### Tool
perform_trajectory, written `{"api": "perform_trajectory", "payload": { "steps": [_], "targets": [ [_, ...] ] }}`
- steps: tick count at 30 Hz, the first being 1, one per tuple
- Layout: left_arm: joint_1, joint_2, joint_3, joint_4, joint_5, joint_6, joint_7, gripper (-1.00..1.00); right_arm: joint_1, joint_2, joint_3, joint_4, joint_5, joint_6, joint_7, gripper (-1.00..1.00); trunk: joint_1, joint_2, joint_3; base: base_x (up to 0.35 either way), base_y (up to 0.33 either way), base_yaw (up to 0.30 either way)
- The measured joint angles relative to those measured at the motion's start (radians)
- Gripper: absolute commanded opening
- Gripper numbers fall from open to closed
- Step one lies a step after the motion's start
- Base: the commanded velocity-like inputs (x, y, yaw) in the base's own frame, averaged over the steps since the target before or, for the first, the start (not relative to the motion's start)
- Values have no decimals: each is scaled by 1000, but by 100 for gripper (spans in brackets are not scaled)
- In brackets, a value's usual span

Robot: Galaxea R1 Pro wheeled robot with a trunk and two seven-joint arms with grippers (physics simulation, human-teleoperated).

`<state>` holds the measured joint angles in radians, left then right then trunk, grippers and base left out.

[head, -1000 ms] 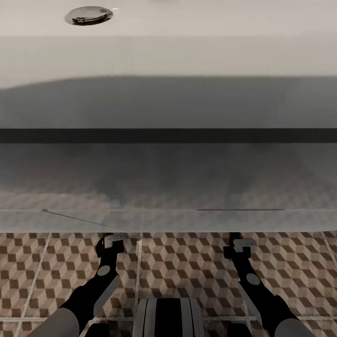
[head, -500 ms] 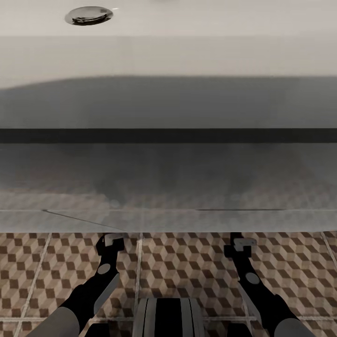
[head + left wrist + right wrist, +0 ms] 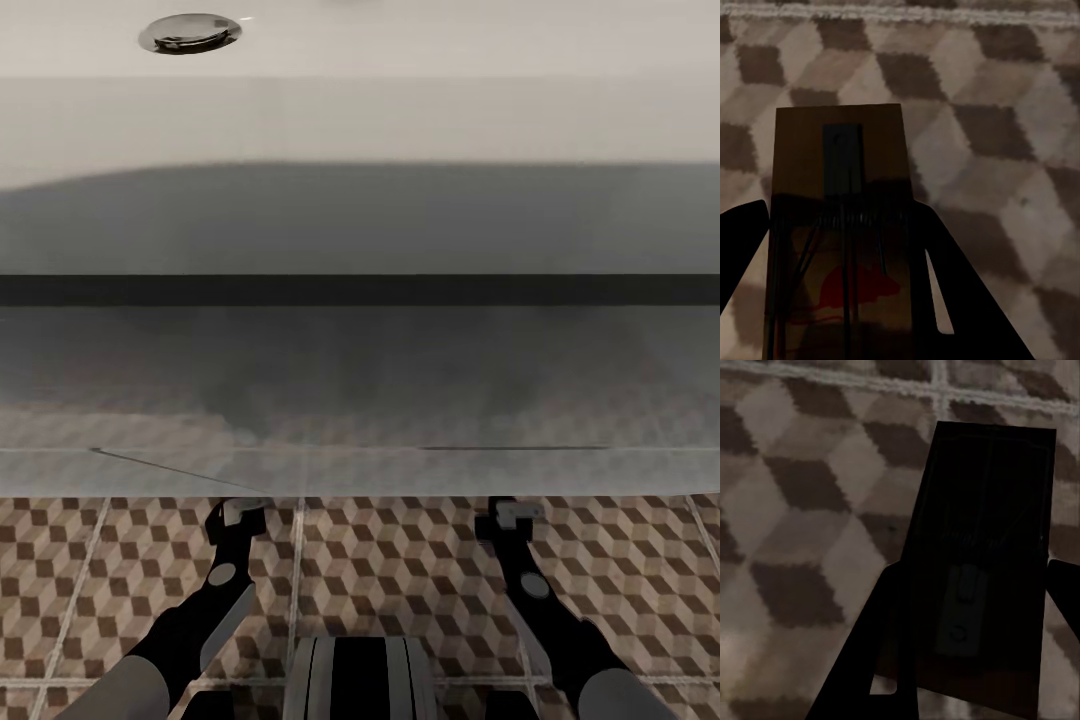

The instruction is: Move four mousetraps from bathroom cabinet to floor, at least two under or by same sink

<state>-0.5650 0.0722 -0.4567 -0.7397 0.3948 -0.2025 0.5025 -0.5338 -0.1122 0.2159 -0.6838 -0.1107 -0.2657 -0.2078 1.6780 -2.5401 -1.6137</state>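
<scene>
Head view: you are facing the white bathroom sink (image 3: 360,120) at close range, its chrome drain (image 3: 190,31) near the far left corner of the basin. Both arms reach down over the bathroom floor (image 3: 400,570) just in front of the sink's front edge, left gripper (image 3: 243,512) and right gripper (image 3: 512,516) well apart.

Left wrist view: the left jaws are clenched on a mousetrap (image 3: 840,225), a brown board with a dark spring and a red mouse print, held over the cube-pattern tiles. You cannot tell whether it touches the floor.

Right wrist view: the right jaws grasp a second mousetrap (image 3: 982,577), dark in shadow, held near a pale grout line (image 3: 900,386). Contact with the tiles cannot be judged either.

Progress: two traps are out of the cabinet and at the sink, not yet released.

Left to do: set these two down beside or under the sink. The state of the other two cannot be judged from here.
</scene>
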Motion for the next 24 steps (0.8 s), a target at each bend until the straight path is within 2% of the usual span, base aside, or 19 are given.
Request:
{"api": "perform_trajectory", "payload": {
  "steps": [5, 10, 13, 24],
  "targets": [
    [0, -1, 0, 8, 0, -1, -1, -100, -16, 8, 1, 32, -2, 3, 0, -100, 0, 0, 0, 0, 0, 0],
    [0, -1, 0, 11, 1, -1, -7, -100, -95, 31, 1, 195, 3, 11, 0, -100, 0, 0, 0, 0, 0, 0],
    [0, -2, 0, 12, 1, -1, -12, -100, -119, 35, 1, 244, 6, 7, 1, -100, 0, 0, 0, 0, 0, 0],
    [-7, -2, 2, 19, 1, -1, -21, -100, -131, 39, 2, 272, 8, 4, 3, -100, 0, 0, 0, 0, 0, 0]
  ]
}}
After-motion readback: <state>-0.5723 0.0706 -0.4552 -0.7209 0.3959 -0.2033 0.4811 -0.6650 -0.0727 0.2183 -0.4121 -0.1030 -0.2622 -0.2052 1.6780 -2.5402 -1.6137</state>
